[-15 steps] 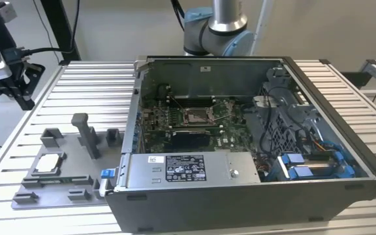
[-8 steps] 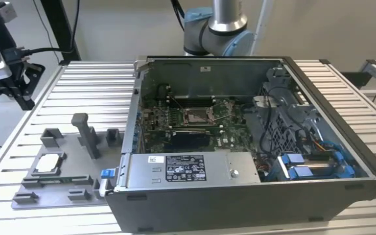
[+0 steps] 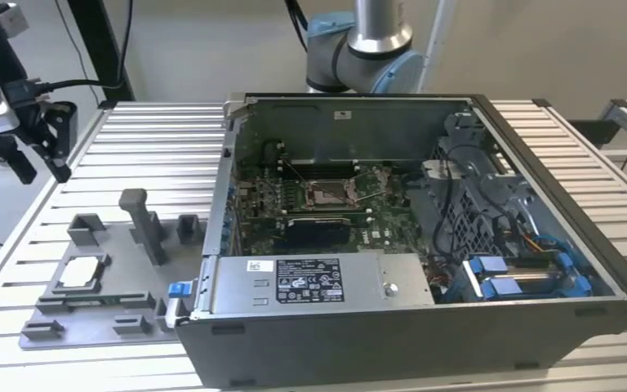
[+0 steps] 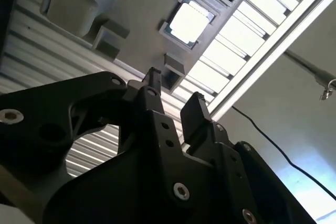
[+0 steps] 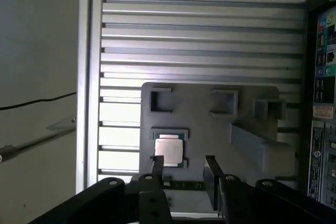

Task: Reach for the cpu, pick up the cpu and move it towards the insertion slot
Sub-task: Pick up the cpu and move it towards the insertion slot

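Note:
The cpu (image 3: 82,273), a small silvery square chip, lies in a shallow pocket of the grey fixture tray (image 3: 117,314) at the exterior view's left. My gripper (image 3: 43,174) hangs high above the table's far left corner, well clear of the tray, open and holding nothing. In both wrist views the cpu (image 5: 169,150) (image 4: 188,22) lies beyond the black fingertips (image 5: 157,162). The gripper (image 5: 184,163) (image 4: 174,95) has a modest gap between its fingers. The insertion slot (image 3: 330,192), a silver-framed socket with a wire lever, sits on the green board inside the open computer case.
The open computer case (image 3: 401,327) takes up the middle and right of the slatted metal table (image 3: 150,139). Upright grey posts (image 3: 140,224) stand on the tray between the cpu and the case. The arm's base (image 3: 362,49) rises behind the case.

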Robot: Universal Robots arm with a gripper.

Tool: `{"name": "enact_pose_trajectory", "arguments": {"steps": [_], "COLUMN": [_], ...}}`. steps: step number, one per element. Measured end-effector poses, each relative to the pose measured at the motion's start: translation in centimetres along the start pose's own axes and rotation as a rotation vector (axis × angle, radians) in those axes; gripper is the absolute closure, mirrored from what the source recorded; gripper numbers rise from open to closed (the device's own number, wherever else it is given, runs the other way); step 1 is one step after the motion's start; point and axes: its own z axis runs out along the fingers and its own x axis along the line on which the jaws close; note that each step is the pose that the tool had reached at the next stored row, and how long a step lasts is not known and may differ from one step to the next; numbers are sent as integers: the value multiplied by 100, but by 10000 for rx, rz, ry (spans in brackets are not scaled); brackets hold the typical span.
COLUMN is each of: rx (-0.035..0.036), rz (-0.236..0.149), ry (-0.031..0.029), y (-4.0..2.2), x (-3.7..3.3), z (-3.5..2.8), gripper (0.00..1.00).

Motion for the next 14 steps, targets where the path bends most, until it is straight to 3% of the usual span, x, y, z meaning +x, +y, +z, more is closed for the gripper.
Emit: {"name": "enact_pose_trajectory", "arguments": {"steps": [14], "rx": [4], "rz": [15], "ry": [-7], "y": [-1], "x": [18], "z": [22], "gripper": [0]}}
